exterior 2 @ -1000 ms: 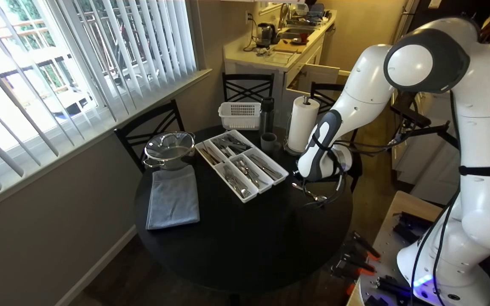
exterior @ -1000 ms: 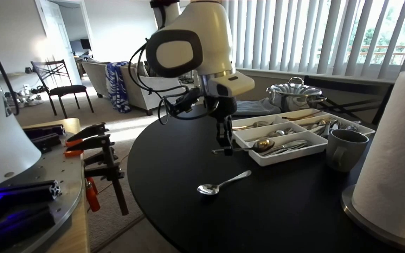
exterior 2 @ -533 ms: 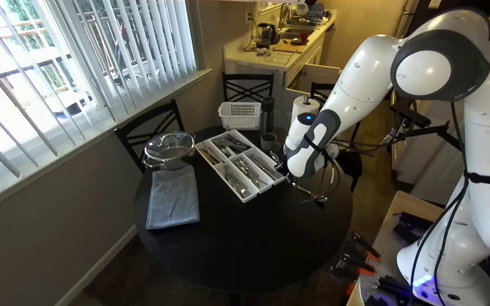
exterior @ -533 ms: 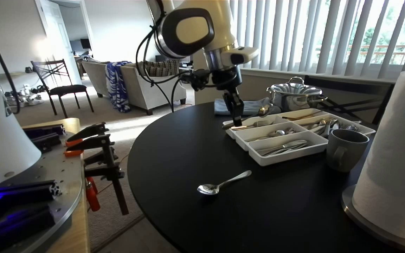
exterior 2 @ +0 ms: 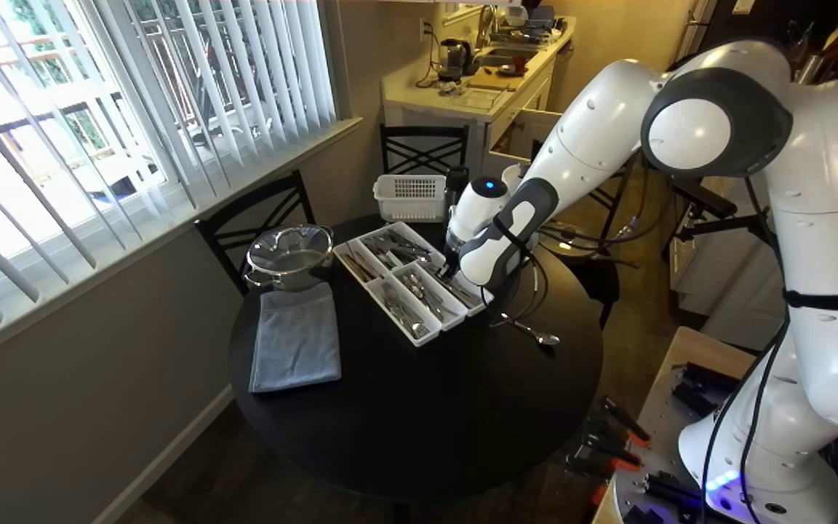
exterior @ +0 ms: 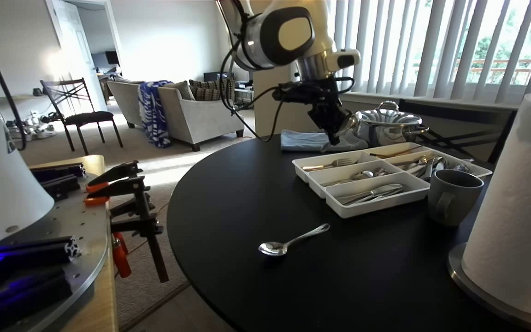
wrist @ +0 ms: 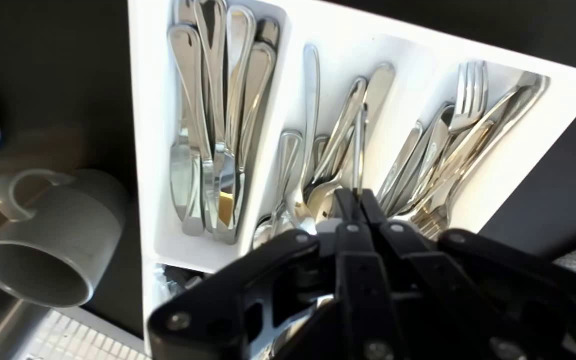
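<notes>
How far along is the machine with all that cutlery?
Apparently done: some knives and forks lie in separate compartments of the white tray. In hand: the pincer is shut on a spoon above the tray, not yet set down. Probably left: the loose spoon lying on the black table.

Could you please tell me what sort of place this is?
Most likely a home's dining area: a round table bears a cutlery tray, and a sofa and kitchen counter are also in view.
</notes>
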Controlling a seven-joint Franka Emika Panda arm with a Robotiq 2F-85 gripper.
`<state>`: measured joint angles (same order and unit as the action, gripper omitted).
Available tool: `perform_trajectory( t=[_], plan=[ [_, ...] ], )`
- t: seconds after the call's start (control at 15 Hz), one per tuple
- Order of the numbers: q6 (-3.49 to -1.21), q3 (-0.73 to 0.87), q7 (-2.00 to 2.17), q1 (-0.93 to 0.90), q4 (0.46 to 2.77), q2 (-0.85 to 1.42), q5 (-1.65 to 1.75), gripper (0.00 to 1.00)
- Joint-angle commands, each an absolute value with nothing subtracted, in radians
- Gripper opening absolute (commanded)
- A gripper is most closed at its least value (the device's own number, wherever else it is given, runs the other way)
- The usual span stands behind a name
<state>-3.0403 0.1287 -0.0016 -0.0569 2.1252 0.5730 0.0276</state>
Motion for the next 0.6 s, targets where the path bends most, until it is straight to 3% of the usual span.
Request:
perform_trajectory(
  t=[0.0,0.53],
  plan=[
    [-2.999,-0.029,-0.169,0.107,1.992,0.694,0.06,0.01],
    [-2.958,-0.096,-0.295,0.207,1.868,0.838,0.085,0.01]
  ],
)
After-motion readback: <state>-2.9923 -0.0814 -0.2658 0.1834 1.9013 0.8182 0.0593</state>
